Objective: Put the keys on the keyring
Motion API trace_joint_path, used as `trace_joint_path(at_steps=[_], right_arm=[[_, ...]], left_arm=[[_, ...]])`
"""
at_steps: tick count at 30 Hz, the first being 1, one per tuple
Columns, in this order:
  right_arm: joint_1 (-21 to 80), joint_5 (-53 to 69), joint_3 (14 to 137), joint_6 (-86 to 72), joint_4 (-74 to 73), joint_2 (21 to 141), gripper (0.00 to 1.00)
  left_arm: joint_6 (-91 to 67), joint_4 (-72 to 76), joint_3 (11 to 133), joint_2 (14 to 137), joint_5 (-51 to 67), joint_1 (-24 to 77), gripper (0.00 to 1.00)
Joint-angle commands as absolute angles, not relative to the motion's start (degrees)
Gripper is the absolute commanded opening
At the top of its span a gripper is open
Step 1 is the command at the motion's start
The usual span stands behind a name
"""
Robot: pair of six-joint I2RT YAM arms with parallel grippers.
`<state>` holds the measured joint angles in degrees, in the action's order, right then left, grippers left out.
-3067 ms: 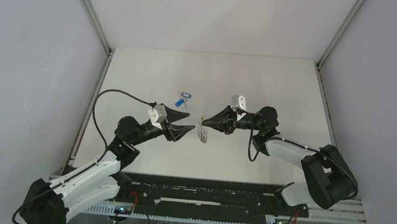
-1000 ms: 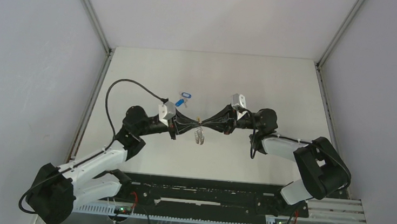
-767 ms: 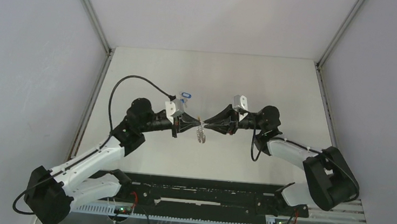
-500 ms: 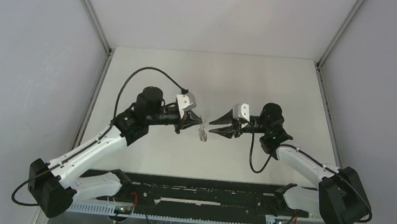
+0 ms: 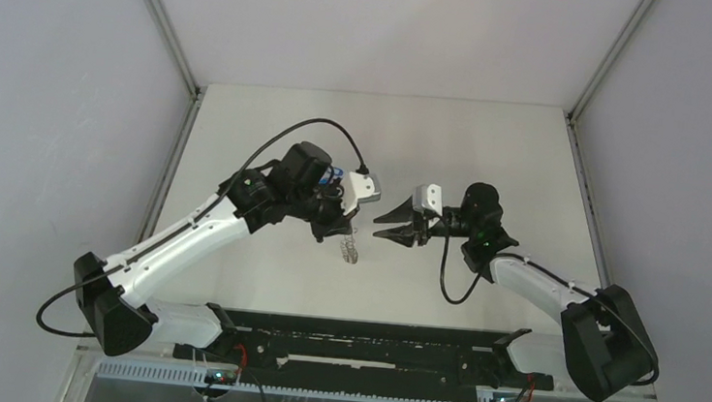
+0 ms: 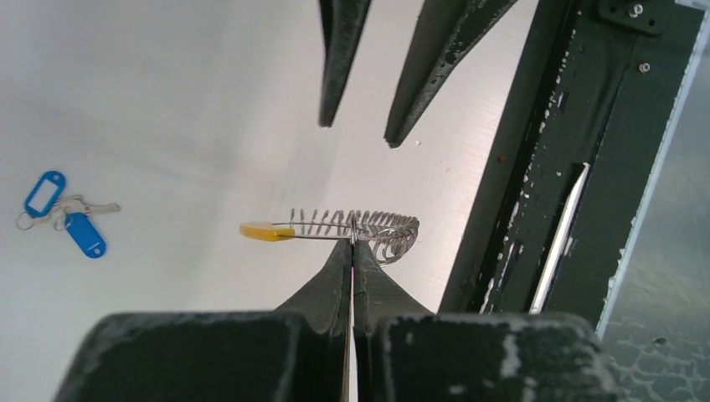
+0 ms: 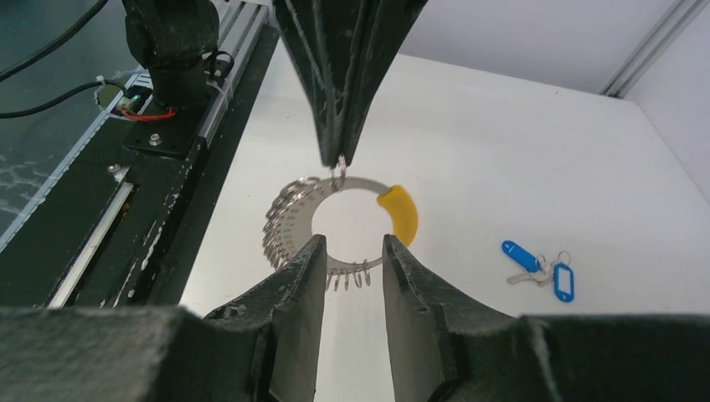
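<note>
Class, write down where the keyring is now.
In the top view the keyring hangs over the middle of the table, pinched by the shut left gripper, the open right gripper just to its right.

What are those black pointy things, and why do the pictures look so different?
They are two robot arms bolted to a white table. One picture looks down from above: the left arm is on the left and the right arm is on the right. The other two pictures come from little cameras on each arm's wrist, so you see that arm's own pointy jaws up close. The left arm's jaws are pinched shut on the keyring, a bumpy silver loop with a yellow part, gripping it by its edge. The right arm's jaws are open, just in front of the ring and not touching it. The keys, with blue tags, lie on the table, not yet on the ring.
</note>
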<state>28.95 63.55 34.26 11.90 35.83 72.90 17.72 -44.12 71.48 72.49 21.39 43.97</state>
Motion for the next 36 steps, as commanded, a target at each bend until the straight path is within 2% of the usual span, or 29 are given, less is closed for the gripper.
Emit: trace_joint_path(at_steps=[1, 36], right_arm=[[30.5, 64.2, 35.4, 8.5, 43.7, 73.8, 0.31], [34.2, 67.4, 36.4, 4.9, 48.1, 78.1, 0.18]], left_arm=[[21.1, -45.9, 74.9, 72.3, 22.4, 45.5, 0.0], [23.9, -42.3, 73.4, 71.6, 26.8, 46.1, 0.0]])
